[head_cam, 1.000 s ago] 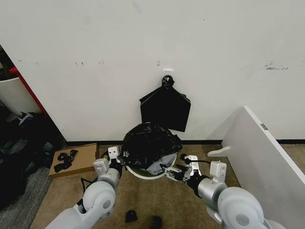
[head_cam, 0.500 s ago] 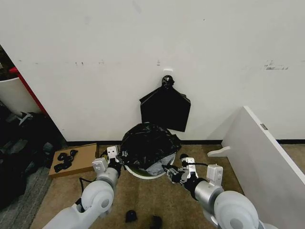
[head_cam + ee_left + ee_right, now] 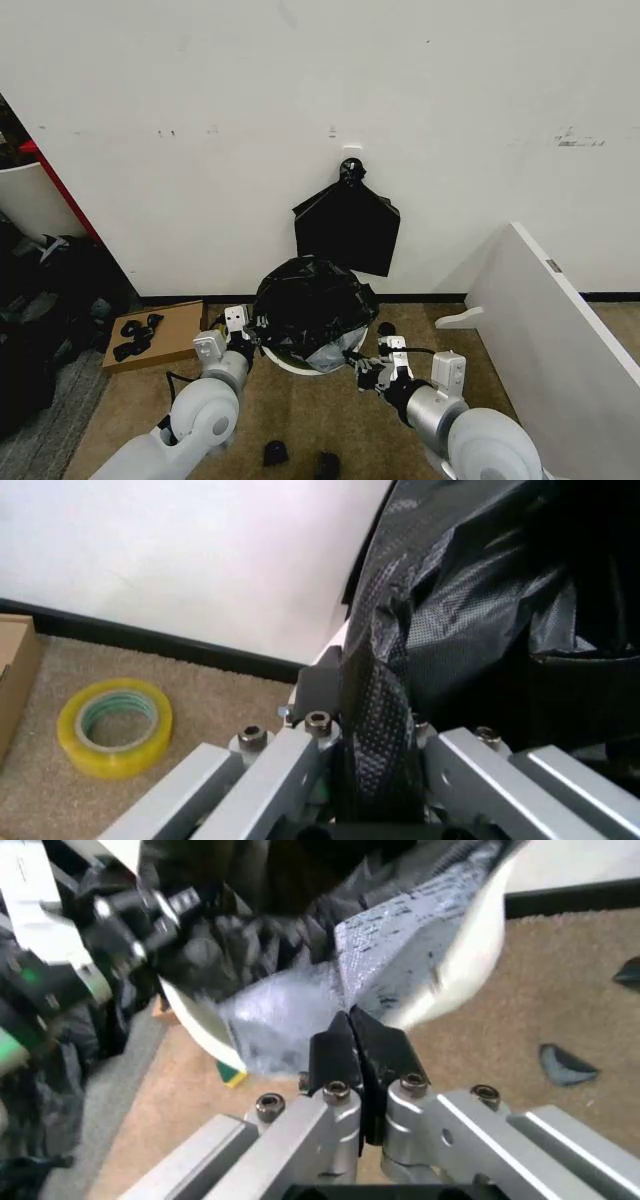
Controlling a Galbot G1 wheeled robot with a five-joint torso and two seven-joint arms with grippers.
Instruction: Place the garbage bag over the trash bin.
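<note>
The crinkled black garbage bag (image 3: 310, 300) is heaped over the cream-white trash bin (image 3: 288, 364), whose rim (image 3: 328, 651) shows under it by the wall. My left gripper (image 3: 244, 341) sits at the bin's left side, shut on a strip of the bag (image 3: 372, 720) that runs between its fingers. In front of the bin on the right, my right gripper (image 3: 358, 368) has its fingertips (image 3: 352, 1036) pressed together on the bag's edge. From there the film (image 3: 400, 960) lies thin and grey across the white rim (image 3: 472, 952).
A flat black bundle (image 3: 347, 225) hangs on the wall above the bin. A cardboard box (image 3: 160, 332) lies at the left and a yellow tape roll (image 3: 115, 726) beside the bin. A white board (image 3: 550, 320) leans at the right. Small black scraps (image 3: 275, 452) lie on the carpet.
My right gripper has closed on the bag's front edge. The left arm has stayed in place.
</note>
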